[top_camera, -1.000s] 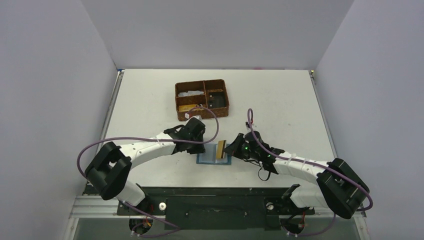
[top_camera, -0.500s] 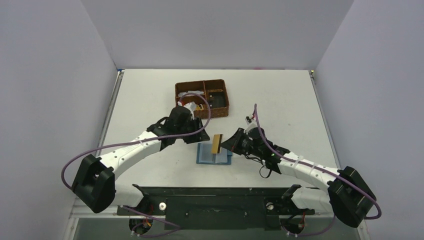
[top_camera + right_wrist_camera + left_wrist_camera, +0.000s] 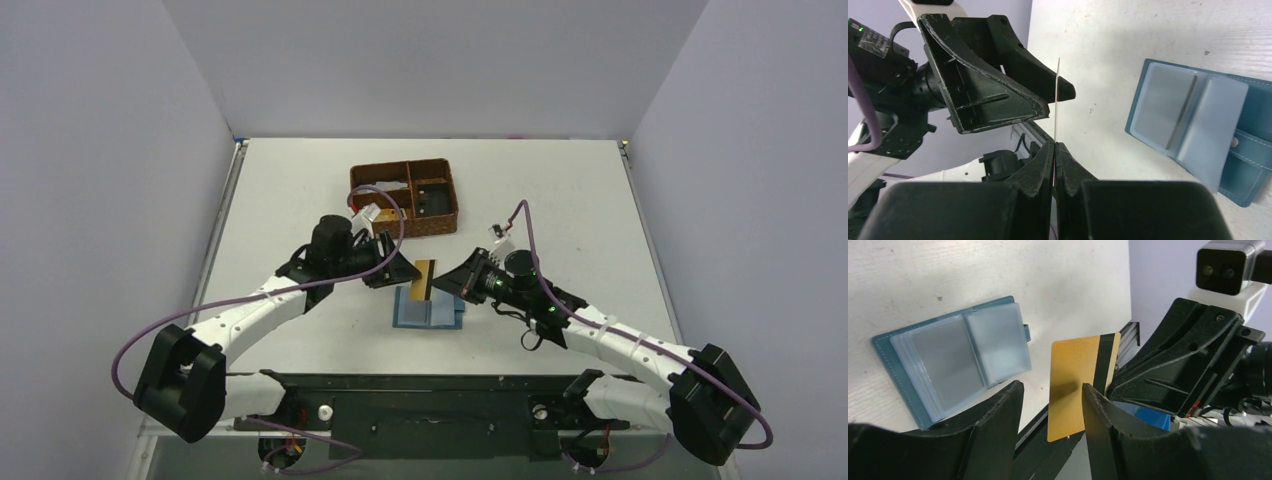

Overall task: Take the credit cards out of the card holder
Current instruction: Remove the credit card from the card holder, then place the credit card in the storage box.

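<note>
1. Gold and thin, the card stands up on its edge in the top view, in the air between the two grippers. The right gripper is pinched tight on the card's right side. The left gripper is just to the card's left, with its fingers partly open and holding nothing. The teal card holder lies open on the white table, just below both grippers. A brown basket sits farther back, past the left gripper.
2. In the left wrist view, the card is between the two spread fingers, closer to the right one. I cannot tell if it touches. The card holder lies flat to the left, with its clear pockets up and its snap tab on the right edge.
3. In the right wrist view, the right gripper squeezes the card's side edge. The card looks like a thin line going up. The card holder lies open to the right.
</note>
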Motion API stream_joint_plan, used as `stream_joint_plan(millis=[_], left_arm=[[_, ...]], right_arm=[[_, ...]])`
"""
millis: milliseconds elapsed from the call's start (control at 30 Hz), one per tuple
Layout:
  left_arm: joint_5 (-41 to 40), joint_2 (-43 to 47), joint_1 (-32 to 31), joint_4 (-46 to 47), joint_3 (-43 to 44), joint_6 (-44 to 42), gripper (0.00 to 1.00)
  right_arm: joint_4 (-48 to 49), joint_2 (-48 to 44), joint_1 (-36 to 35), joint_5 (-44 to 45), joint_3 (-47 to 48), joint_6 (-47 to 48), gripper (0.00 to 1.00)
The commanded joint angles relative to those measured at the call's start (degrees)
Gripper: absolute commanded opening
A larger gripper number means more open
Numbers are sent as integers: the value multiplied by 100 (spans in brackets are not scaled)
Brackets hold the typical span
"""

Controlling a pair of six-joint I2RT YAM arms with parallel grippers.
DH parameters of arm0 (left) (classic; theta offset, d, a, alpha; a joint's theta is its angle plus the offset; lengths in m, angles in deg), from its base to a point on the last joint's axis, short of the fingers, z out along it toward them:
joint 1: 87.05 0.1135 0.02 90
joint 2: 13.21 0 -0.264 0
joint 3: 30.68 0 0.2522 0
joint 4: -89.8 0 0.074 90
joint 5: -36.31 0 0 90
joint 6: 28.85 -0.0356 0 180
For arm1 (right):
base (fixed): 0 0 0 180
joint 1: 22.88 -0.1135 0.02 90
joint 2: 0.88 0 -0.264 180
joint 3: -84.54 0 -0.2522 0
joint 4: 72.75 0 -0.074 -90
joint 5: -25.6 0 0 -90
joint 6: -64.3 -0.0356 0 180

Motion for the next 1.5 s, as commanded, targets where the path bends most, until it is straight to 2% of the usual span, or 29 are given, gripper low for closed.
stream_joint_plan(millis=[0,233,333,400,433,500,567,600,633,667,767,867,1167,1300,1467], left_arm=[[651,215,59,1036,-90,309,44],[936,215,69,1779,-347,795,43],[998,215,69,1924,-434,938,37],[1014,215,73,1973,-466,979,24],[1011,224,71,1978,-471,988,14],[1017,245,69,1966,-479,1011,0],[970,299,70,1896,-479,993,0],[904,316,65,1846,-477,946,0],[855,365,62,1669,-441,911,0],[741,384,65,1570,-414,803,0],[138,488,67,792,-145,440,0],[-568,520,60,-17,119,226,0],[-2347,76,69,-1367,1235,-177,0],[-2689,-308,227,-1982,1841,-306,0],[-2675,-968,641,-2476,2620,-474,0]], right_arm=[[519,-193,-24,-232,241,-239,0],[578,-208,-19,-308,265,-254,0],[565,-218,-20,-299,258,-239,0],[488,-232,-19,-252,268,-182,0],[402,-253,-23,-200,288,-126,0],[185,-292,-24,-84,337,-8,0],[-149,-352,-35,115,424,163,17],[-426,-376,-58,200,459,227,33],[-571,-423,-69,392,553,355,41],[-900,-443,-95,510,674,433,54],[-1662,-554,-122,1181,927,786,69],[-2301,-674,-120,1777,1084,906,73],[-2996,-796,-110,2979,1197,982,75],[-3607,-697,-26,3445,1585,1149,77],[-4186,-546,466,3512,2158,1472,80]])
